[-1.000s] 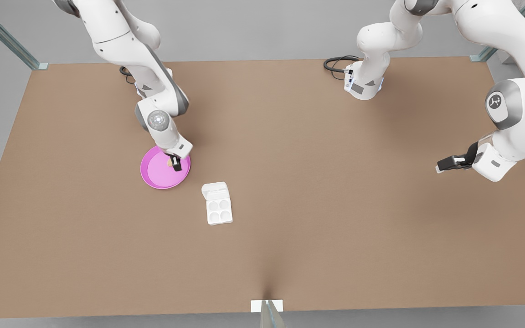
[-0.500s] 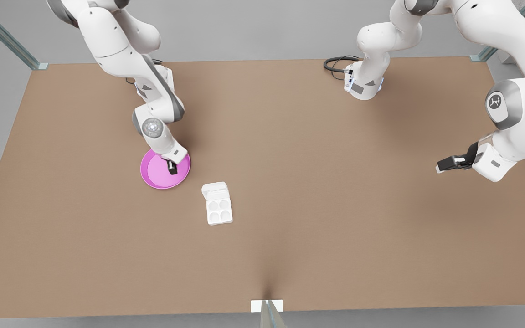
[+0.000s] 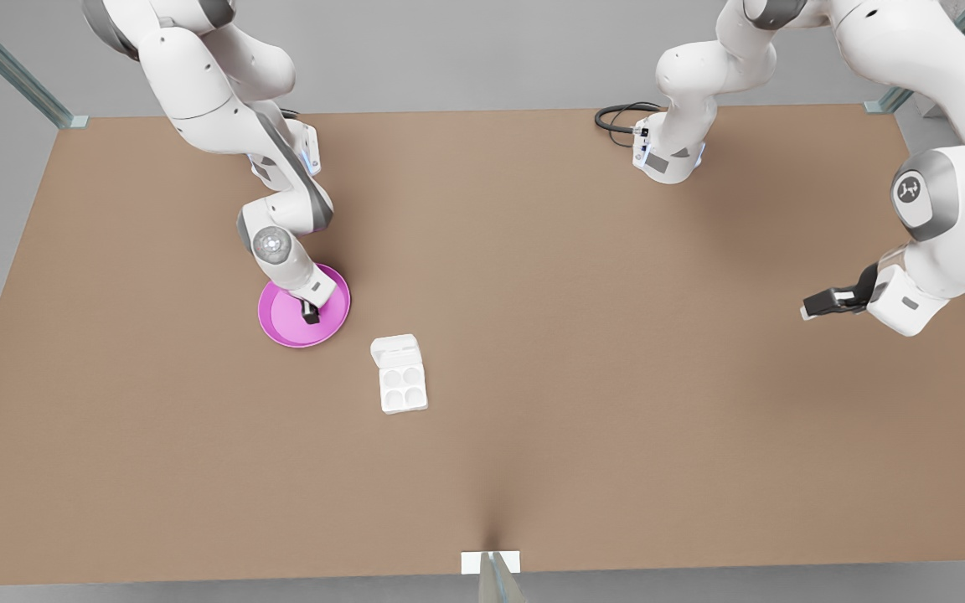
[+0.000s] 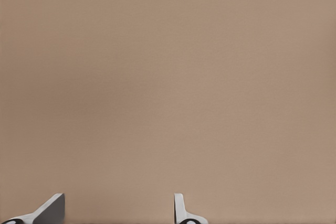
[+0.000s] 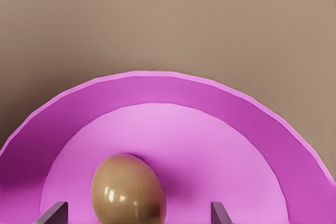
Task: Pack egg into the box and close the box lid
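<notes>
The tan-brown egg [image 5: 128, 190] lies on a pink plate [image 5: 157, 90]. My right gripper [image 5: 137, 213] is low over it, open, one fingertip on each side of the egg. In the front view this gripper [image 3: 309, 316] stands over the plate [image 3: 281, 322] at the front view's left and hides the egg. The white box [image 3: 403, 389] lies on the table just right of the plate, its four cups empty and the box lid [image 3: 394, 347] lying open and flat. My left gripper [image 3: 809, 308] waits open above bare table at the front view's right, fingertips [image 4: 181, 211] apart.
The brown table [image 3: 583, 352] stretches wide around plate and box. The two arm bases [image 3: 667, 151] stand at the far edge with a black cable beside one. A small white marker [image 3: 491, 561] sits at the near edge.
My right gripper has come down lower onto the plate and shifted slightly toward the front view's left, now covering the egg in the front view. The left arm has barely moved.
</notes>
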